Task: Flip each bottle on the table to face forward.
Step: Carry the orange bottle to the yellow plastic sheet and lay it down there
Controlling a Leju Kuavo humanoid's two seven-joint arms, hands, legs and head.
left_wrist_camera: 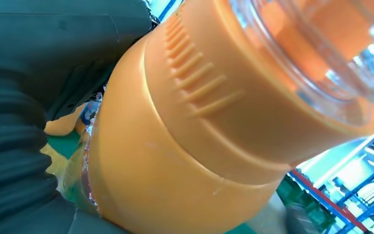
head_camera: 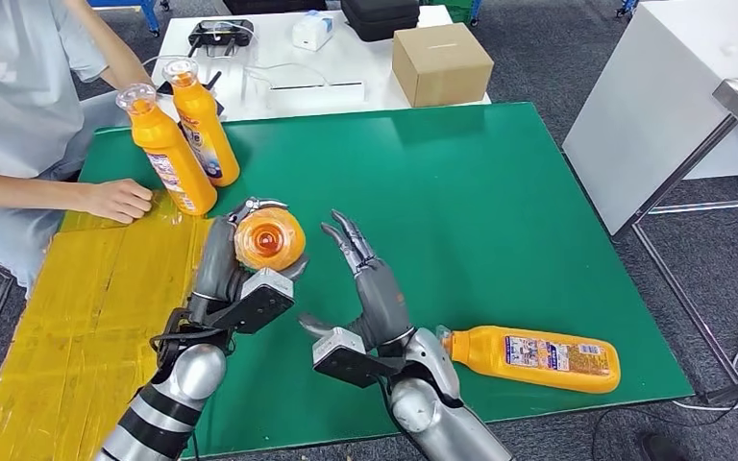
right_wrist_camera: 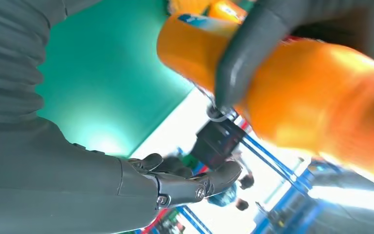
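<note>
My left hand (head_camera: 223, 259) grips an orange bottle (head_camera: 269, 238) above the green table (head_camera: 461, 192), its clear-capped top turned up toward the head view. The left wrist view has the bottle's ribbed orange collar (left_wrist_camera: 185, 146) close against the hand (left_wrist_camera: 24, 97). My right hand (head_camera: 370, 279) stands open just right of that bottle, fingers spread and upward, holding nothing. In the right wrist view the bottle (right_wrist_camera: 321, 102) is beyond the right hand's fingers (right_wrist_camera: 185, 183), with a dark finger across it. Another orange bottle (head_camera: 536, 357) lies on its side at the front right. Two more (head_camera: 168, 154) (head_camera: 204, 123) stand upright at the back left.
A person sits at the left, one hand (head_camera: 115, 200) resting on the yellow taped strip (head_camera: 96, 317) along the table's left side. Behind the green table, a white table carries a cardboard box (head_camera: 441, 63) and small devices. A white cabinet (head_camera: 653, 106) stands to the right.
</note>
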